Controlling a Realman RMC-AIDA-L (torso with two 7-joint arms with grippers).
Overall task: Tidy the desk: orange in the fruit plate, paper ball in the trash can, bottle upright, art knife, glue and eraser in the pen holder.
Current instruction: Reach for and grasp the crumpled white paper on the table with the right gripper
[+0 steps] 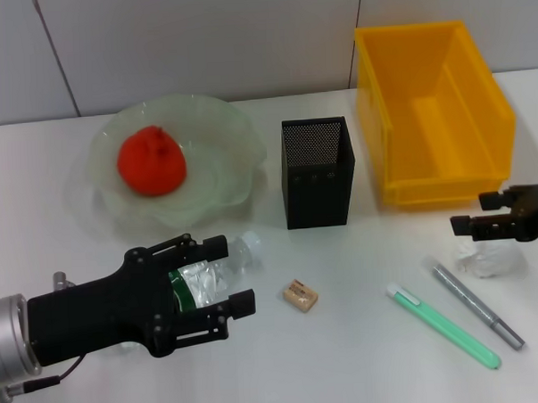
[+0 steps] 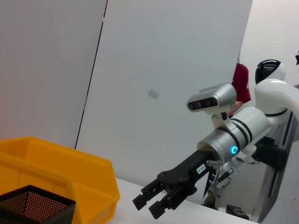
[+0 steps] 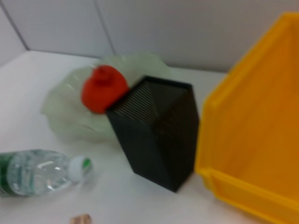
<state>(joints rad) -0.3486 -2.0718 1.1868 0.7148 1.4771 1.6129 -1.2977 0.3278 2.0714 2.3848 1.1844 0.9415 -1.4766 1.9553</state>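
Note:
The orange (image 1: 151, 160) lies in the pale green fruit plate (image 1: 234, 123). The bottle (image 1: 220, 273) lies on its side in front of the plate, cap toward the pen holder (image 1: 315, 173). My left gripper (image 1: 236, 274) is open, held well above the bottle. The tan eraser (image 1: 300, 295) lies just right of it. The paper ball (image 1: 493, 261) rests in front of the yellow trash can (image 1: 435, 114). My right gripper (image 1: 462, 225) hovers just behind it and looks open. A green glue stick (image 1: 444, 326) and a grey pen-shaped art knife (image 1: 477, 306) lie side by side.
The trash can holds nothing I can see. In the right wrist view the pen holder (image 3: 159, 130) stands between the plate (image 3: 60, 107) and the trash can (image 3: 257, 140). A grey wall closes off the back of the table.

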